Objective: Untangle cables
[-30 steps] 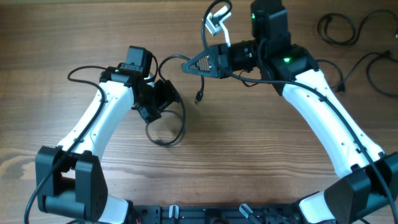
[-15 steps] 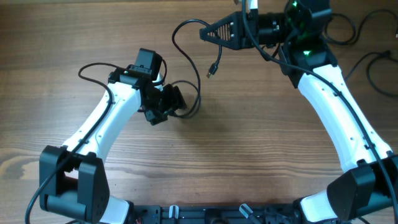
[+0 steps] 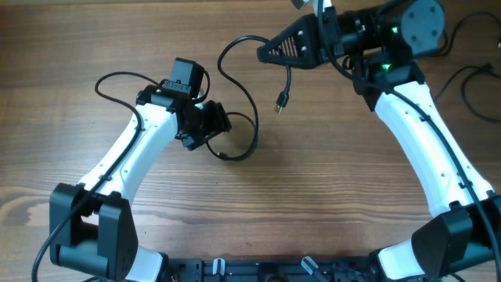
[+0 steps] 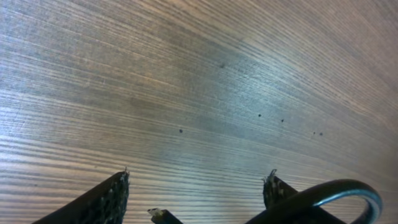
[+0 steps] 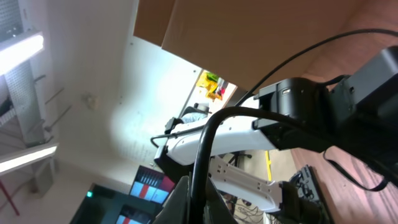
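**Cable strung between the two arms, right gripper pinching it**

Nearest the robot's base, the wooden table (image 3: 313,196) lies bare between the two white arms. Further out, the left gripper (image 3: 221,124) sits low over the wood. Its wrist view shows the fingers (image 4: 106,199) standing apart with a black cable end between them. A black loop curves just beside the right-hand finger, and whether it touches that finger I cannot tell. From overhead, the thin black cable (image 3: 255,133) forms a loose loop on the table right beside this gripper, then climbs in a wide arc toward the far side.

There the right gripper (image 3: 264,52), raised near the far edge, is pinched tight on the cable, which runs down between its jaws in the wrist view. A short end hangs below it, its plug (image 3: 279,100) dangling above the wood.

Farthest off, at the far right edge, other black cords (image 3: 466,82) lie well apart from both grippers.
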